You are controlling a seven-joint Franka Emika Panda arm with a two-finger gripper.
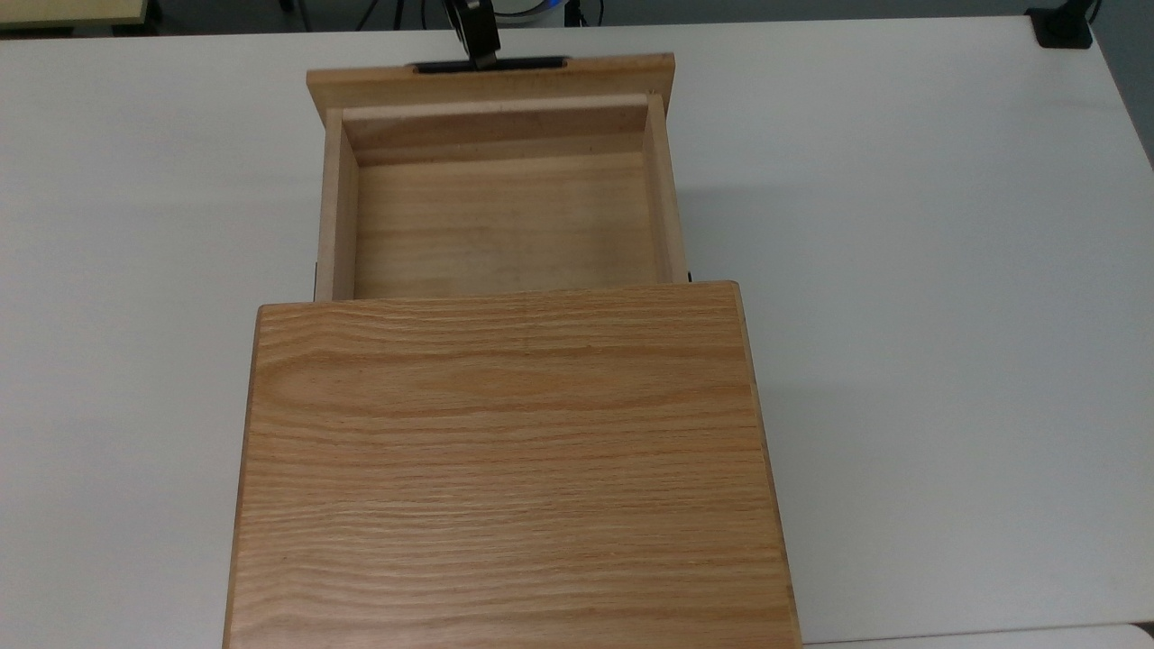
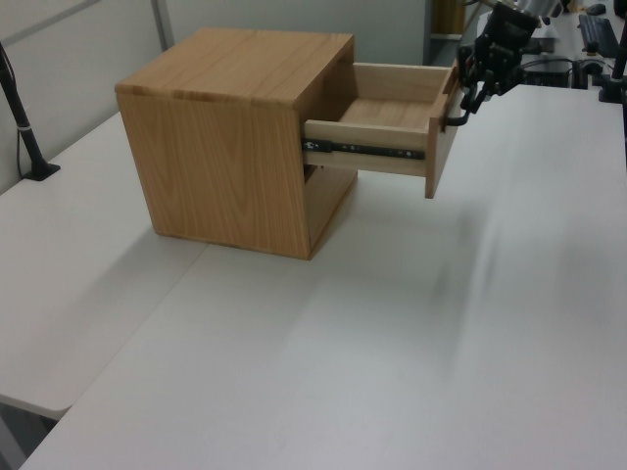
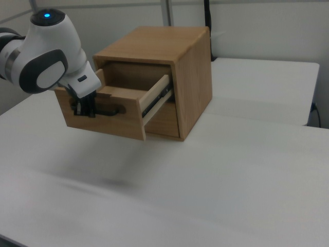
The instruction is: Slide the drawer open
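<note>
Drawer [image 1: 505, 221] juts far out of the cabinet [image 1: 509, 469], bare inside, its black slide rail [image 2: 367, 150] exposed along the side. Gripper [image 3: 85, 109] sits at the front panel, fingers closed on the black handle [image 1: 491, 65]. White table [image 1: 902, 270] lies open all around, a black post [image 2: 22, 117] at the left view's left edge.

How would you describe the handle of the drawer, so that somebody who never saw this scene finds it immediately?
On the white table stands a large oak-grain wooden cabinet, with a light oak drawer pulled far out of it. On the drawer's wide front panel sits the long flat black handle, the only dark part on the wood, where the robot's black claw is.
</note>
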